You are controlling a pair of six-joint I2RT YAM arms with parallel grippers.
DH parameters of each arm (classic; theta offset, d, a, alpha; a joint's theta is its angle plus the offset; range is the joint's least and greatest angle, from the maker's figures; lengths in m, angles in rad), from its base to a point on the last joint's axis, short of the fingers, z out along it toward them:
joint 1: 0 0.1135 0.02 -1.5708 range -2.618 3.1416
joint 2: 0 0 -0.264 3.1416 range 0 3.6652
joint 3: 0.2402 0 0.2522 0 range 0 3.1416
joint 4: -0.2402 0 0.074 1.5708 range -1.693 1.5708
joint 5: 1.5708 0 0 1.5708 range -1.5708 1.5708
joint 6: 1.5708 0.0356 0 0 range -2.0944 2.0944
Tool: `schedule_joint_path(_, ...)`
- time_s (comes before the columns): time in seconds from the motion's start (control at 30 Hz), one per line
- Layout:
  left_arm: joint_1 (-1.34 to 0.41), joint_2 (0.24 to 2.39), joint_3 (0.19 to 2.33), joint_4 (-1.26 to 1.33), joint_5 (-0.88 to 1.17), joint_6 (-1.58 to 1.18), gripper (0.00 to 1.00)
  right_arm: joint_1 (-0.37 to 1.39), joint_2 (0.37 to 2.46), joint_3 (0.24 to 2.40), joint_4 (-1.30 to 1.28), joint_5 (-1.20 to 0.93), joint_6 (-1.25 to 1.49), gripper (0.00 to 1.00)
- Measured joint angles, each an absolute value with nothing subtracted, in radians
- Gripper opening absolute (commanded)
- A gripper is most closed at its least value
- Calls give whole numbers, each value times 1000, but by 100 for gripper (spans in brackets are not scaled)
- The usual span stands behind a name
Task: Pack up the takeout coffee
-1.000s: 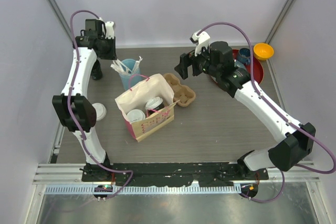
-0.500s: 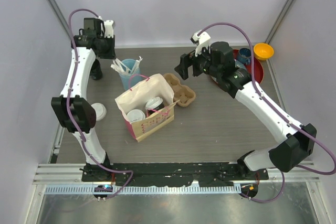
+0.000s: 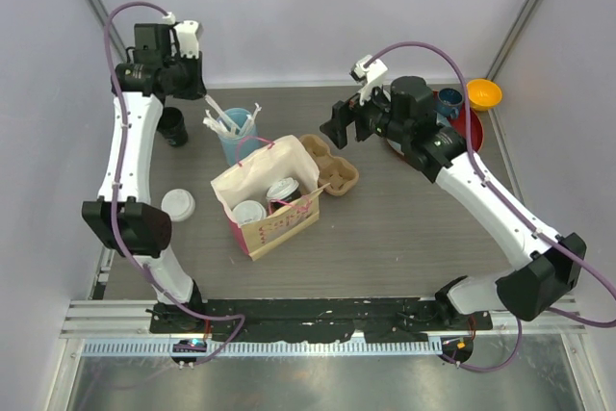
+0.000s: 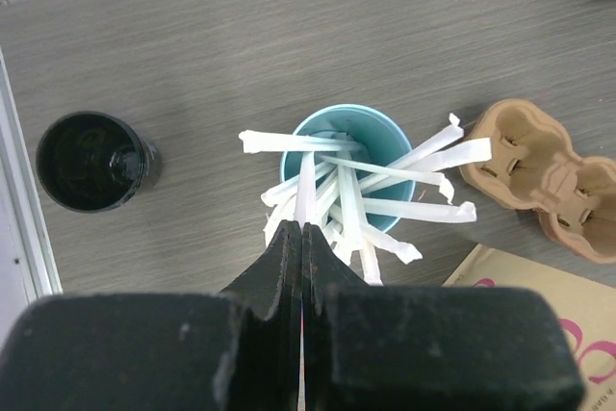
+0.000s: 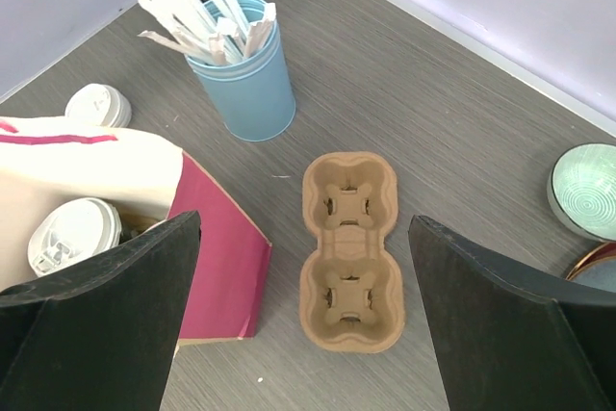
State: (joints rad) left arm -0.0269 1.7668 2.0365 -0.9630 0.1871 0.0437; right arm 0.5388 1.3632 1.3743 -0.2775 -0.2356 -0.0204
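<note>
Two small black paper cups with white sip lids stand inside the cream-and-pink paper bag, frame centre. Left gripper shut above the light-blue utensil cup; whether it nips a wrapper, cannot tell. Right gripper wide, empty. Bagging judged done; next calls for a sure utensil pinch.

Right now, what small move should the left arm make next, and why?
Probably raise the left gripper straight up: its jaws are shut at a white stick in the blue cup, and both coffees already sit in the bag.
</note>
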Motion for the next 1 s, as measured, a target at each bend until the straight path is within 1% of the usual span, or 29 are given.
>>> schedule_joint_path(0.13, -27, 1729, 2065, -993, 208, 57, 0, 539, 1338, 1361, -253, -280, -45, 93)
schedule_joint_path(0.3, -33, 1591, 2066, -1029, 229, 65, 0, 557, 1287, 1356, -125, -334, -76, 91)
schedule_joint_path(0.43, -33, 1452, 2080, -1038, 242, 70, 0, 686, 1296, 1405, -31, -297, -189, 93)
schedule_joint_path(0.5, -33, 1392, 2113, -1054, 256, 78, 0, 808, 1343, 1475, -5, -262, -289, 94)
schedule_joint_path(0.6, -33, 1329, 2165, -1082, 284, 89, 0, 941, 1448, 1599, 34, -242, -411, 97)
schedule_joint_path(0.7, -33, 1293, 2179, -1122, 316, 92, 0, 996, 1563, 1716, 43, -215, -507, 98)
schedule_joint_path(0.83, -33, 1271, 2178, -1192, 373, 92, 0, 1032, 1697, 1827, 29, -171, -586, 97)
schedule_joint_path(0.87, -33, 1269, 2178, -1203, 385, 92, 0, 1038, 1725, 1845, 20, -165, -599, 96)
schedule_joint_path(0.97, -33, 1275, 2178, -1237, 424, 87, 0, 1055, 1797, 1916, -25, -160, -628, 86)
schedule_joint_path(1.0, -33, 1277, 2178, -1245, 433, 86, 0, 1061, 1823, 1950, -47, -156, -632, 70)
